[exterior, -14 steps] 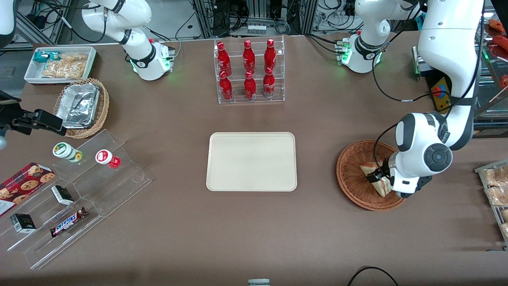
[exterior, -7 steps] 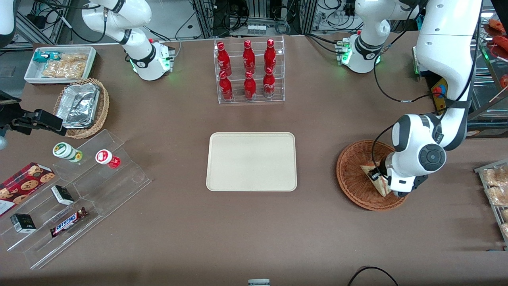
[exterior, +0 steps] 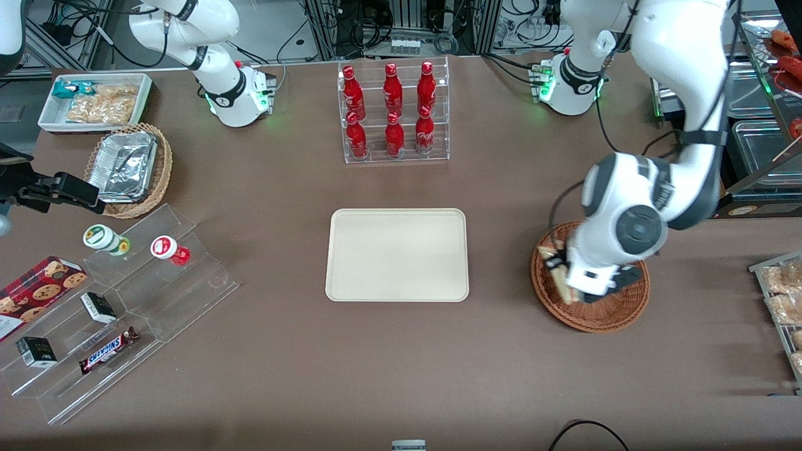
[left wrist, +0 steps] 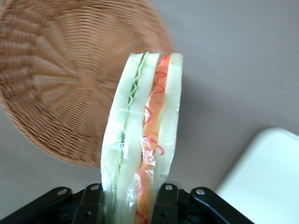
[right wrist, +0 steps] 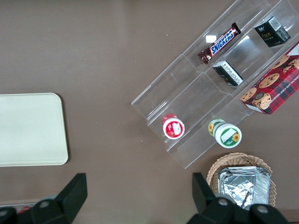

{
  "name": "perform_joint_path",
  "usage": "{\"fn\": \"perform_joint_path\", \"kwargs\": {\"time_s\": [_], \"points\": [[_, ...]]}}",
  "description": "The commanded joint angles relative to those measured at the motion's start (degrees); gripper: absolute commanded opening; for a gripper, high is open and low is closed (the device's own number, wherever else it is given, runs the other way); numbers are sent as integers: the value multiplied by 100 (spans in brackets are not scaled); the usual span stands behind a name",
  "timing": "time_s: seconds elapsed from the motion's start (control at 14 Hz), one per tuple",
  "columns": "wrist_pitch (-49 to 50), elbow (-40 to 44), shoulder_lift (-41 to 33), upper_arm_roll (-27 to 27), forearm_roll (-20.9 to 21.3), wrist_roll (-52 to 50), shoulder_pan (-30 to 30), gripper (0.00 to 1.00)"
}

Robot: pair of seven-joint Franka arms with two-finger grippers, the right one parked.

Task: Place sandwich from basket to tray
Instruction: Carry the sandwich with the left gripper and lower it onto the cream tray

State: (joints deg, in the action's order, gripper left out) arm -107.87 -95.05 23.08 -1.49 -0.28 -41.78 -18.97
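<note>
One gripper (exterior: 559, 275), half hidden under the white wrist in the front view, fingers (left wrist: 166, 205) clamped on both faces of the sandwich (left wrist: 142, 140). Sandwich (exterior: 555, 268) lifted clear, hanging over the basket (exterior: 601, 313) edge at its nine o'clock, toward the tray (exterior: 397, 254). Lower end of the wedge cut off between the pads. Basket (left wrist: 60, 88) blurred, bare inside; tray corner (left wrist: 266, 182) just showing. Compared with half a second ago: wrist swung toward the tray, sandwich raised off the weave, more of the basket floor uncovered.
</note>
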Motion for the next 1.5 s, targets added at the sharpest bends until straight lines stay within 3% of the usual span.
{"fn": "perform_joint_path", "kwargs": {"time_s": [0.0, 0.36, 0.57, 0.71, 1.29, 1.36, 1.43], "points": [[267, 820, 529, 70, -42, -84, -729, 33], [214, 2092, 1749, 44, -60, -443, -1846, 33], [161, 2972, 2558, -35, -60, -629, -2111, 33], [-75, 3098, 2789, -324, -51, -961, -2094, 33], [-533, 3063, 3167, -554, -25, -1235, -2129, 37], [-533, 3054, 3167, -563, -16, -1244, -2190, 41], [-516, 3054, 3141, -563, -7, -1244, -2208, 66]]}}
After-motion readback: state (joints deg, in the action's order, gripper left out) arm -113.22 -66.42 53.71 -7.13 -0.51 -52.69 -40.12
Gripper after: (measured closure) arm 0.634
